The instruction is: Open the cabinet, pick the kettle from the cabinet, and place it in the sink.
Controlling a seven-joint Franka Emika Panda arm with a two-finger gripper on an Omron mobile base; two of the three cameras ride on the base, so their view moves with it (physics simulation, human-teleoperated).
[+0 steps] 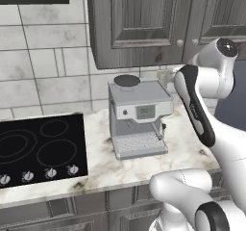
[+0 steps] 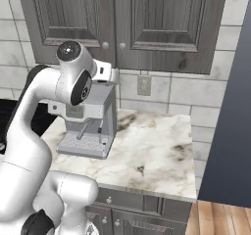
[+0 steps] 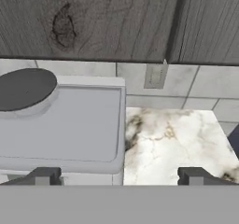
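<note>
The cabinet [image 1: 139, 23] hung on the tiled wall above the counter, both of its doors shut, with 2 small round knobs [image 2: 105, 45] side by side at the lower inner corners of the doors. The kettle could not be seen, and the closed doors hid whatever the cabinet held.

The gripper [image 3: 119, 176] was released, its 2 dark fingertips [image 3: 44, 175] standing wide apart with nothing between them. In the hand view it hovered over the top of the coffee machine [image 1: 137, 117] and the marble counter [image 2: 152, 151], facing the wall and the underside edge of the cabinet. An outlet plate [image 3: 155, 75] sat on the tiles just under the cabinet.

The coffee machine stood on the counter against the wall, its round dark lid [image 1: 126, 81] on top. To its left in the left base view lay a black cooktop [image 1: 41, 148] with a row of knobs along its front edge. The white arm bent up from the base, its wrist raised near the bottom of the cabinet doors, beside the machine.
</note>
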